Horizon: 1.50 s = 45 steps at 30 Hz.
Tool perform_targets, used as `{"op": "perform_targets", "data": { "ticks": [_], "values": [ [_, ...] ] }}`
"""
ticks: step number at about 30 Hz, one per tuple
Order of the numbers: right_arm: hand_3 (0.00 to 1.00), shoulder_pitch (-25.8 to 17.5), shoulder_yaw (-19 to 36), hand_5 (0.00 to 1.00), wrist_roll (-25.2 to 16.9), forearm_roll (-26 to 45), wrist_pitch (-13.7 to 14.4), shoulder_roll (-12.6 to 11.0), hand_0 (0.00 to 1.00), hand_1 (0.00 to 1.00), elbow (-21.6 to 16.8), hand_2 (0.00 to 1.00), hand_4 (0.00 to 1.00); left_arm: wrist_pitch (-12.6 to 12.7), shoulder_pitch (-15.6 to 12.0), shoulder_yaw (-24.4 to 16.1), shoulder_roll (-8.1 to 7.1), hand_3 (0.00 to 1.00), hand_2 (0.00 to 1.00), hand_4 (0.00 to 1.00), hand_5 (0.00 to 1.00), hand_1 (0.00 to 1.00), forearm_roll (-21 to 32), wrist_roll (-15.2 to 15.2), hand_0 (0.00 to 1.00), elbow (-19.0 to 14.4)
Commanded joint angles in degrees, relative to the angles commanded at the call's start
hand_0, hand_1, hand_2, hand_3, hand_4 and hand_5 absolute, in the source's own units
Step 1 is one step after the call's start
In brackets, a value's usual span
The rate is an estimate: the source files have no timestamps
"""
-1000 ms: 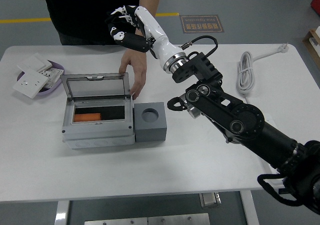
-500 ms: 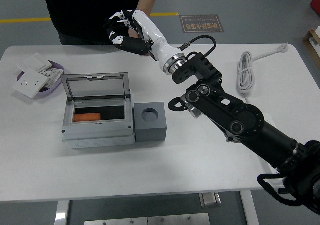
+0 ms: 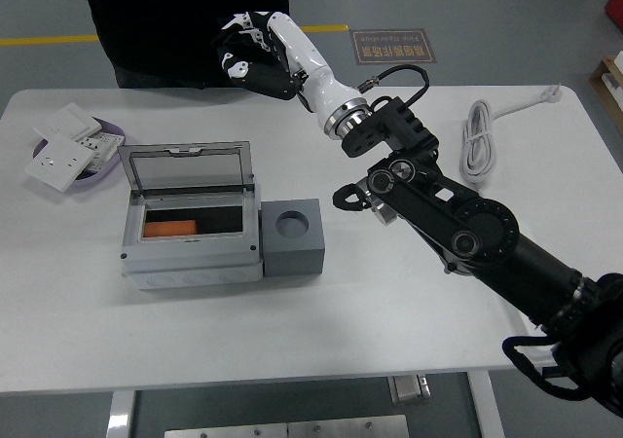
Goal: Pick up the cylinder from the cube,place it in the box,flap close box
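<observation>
Head view: the grey box (image 3: 191,214) is seen on the white desk (image 3: 321,331) with its clear flap (image 3: 187,172) raised. The orange cylinder (image 3: 170,229) is seen lying inside the box, at its left. The grey cube (image 3: 292,237) is set touching the box's right side, its round socket vacant. The right hand (image 3: 255,54) is held above and beyond the box, its fingers (image 3: 234,41) curled around nothing. A person in black (image 3: 185,24) is seen beyond the box.

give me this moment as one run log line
right hand: raised past table's far edge, holds nothing | cylinder: in box | lid: up | cube: socket empty
</observation>
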<state>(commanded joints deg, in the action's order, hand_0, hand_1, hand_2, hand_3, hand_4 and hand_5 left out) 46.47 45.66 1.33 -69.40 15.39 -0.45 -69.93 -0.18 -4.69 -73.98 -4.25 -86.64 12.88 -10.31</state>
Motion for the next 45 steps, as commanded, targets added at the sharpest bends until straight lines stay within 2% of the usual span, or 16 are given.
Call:
{"op": "perform_targets", "data": {
  "ticks": [5, 6, 11, 12, 23, 24, 29, 30, 35, 36, 41, 42, 45],
  "values": [
    [0.998, 0.0, 0.2, 0.601, -0.1, 0.0, -0.1, -0.1, 0.905, 0.778, 0.1, 0.849, 0.998, 0.0, 0.1, 0.1, 0.0, 0.951, 0.854, 0.002, 0.002, 0.852, 0.1, 0.0, 0.923, 0.0],
    [0.998, 0.0, 0.2, 0.64, -0.1, 0.0, -0.1, -0.1, 0.908, 0.778, 0.1, 0.851, 0.998, 0.0, 0.1, 0.1, 0.0, 0.951, 0.854, 0.002, 0.002, 0.852, 0.1, 0.0, 0.923, 0.0],
    [0.998, -0.1, 0.3, 0.64, -0.2, 0.5, 0.0, -0.2, 0.908, 0.778, 0.2, 0.851, 0.998, 0.0, 0.1, 0.1, 0.0, 0.951, 0.854, 0.002, 0.002, 0.852, 0.1, 0.0, 0.923, 0.0],
    [0.998, -0.1, 0.3, 0.674, -0.2, 0.6, 0.1, -0.2, 0.906, 0.778, 0.2, 0.851, 0.998, 0.0, 0.0, 0.2, -0.01, 0.951, 0.854, 0.002, 0.002, 0.852, 0.1, 0.0, 0.923, 0.0],
    [0.998, -0.2, 0.6, 0.682, 0.2, 0.9, -0.2, -0.4, 0.91, 0.778, 0.5, 0.851, 0.998, 0.0, -0.1, 0.2, 0.0, 0.951, 0.854, 0.002, 0.002, 0.852, 0.2, 0.0, 0.923, 0.0],
    [0.998, -0.2, 0.7, 0.536, 0.2, 0.9, -0.3, -0.4, 0.91, 0.778, 0.6, 0.849, 0.962, 0.0, -0.2, 0.2, 0.0, 0.951, 0.854, 0.002, 0.002, 0.852, 0.3, 0.0, 0.923, 0.0],
    [0.998, 0.1, 1.4, 0.536, 0.6, 0.9, -0.6, -1.0, 0.91, 0.778, 1.2, 0.849, 0.962, -0.1, -0.2, 0.1, 0.0, 0.951, 0.854, 0.002, 0.002, 0.852, 0.1, 0.0, 0.923, 0.0],
    [0.998, 0.1, 1.4, 0.58, 0.7, 0.9, -0.6, -1.1, 0.912, 0.779, 1.4, 0.85, 0.993, -0.1, -0.2, 0.0, -0.01, 0.951, 0.854, 0.002, 0.002, 0.852, 0.1, 0.0, 0.923, 0.0],
    [0.998, 0.2, 1.7, 0.58, 0.9, 0.9, -0.6, -1.4, 0.912, 0.779, 1.7, 0.85, 0.993, -0.1, 0.0, -0.1, -0.03, 0.951, 0.854, 0.002, 0.002, 0.852, 0.0, 0.0, 0.923, 0.0],
    [0.998, 0.2, 1.7, 0.807, 1.0, 1.0, -0.6, -1.4, 0.921, 0.786, 1.8, 0.857, 0.998, -0.1, 0.0, -0.1, -0.02, 0.951, 0.854, 0.002, 0.002, 0.852, 0.0, 0.0, 0.923, 0.0],
    [0.998, 0.0, 1.7, 0.807, 1.2, 1.2, -0.5, -1.4, 0.921, 0.786, 2.0, 0.857, 0.998, -0.1, -0.1, -0.2, 0.05, 0.951, 0.854, 0.002, 0.002, 0.852, 0.0, 0.1, 0.923, 0.0],
    [0.998, -0.1, 1.7, 0.844, 1.2, 1.2, -0.4, -1.4, 0.924, 0.791, 2.0, 0.86, 0.998, -0.1, -0.1, -0.2, 0.06, 0.951, 0.854, 0.002, 0.002, 0.852, 0.0, 0.1, 0.923, 0.0],
    [0.998, -0.1, 1.8, 0.844, 1.3, 1.0, -0.2, -1.4, 0.924, 0.791, 1.9, 0.86, 0.998, -0.1, -0.1, -0.2, 0.11, 0.951, 0.854, 0.002, 0.002, 0.852, -0.1, 0.1, 0.923, 0.0]
  ]
}}
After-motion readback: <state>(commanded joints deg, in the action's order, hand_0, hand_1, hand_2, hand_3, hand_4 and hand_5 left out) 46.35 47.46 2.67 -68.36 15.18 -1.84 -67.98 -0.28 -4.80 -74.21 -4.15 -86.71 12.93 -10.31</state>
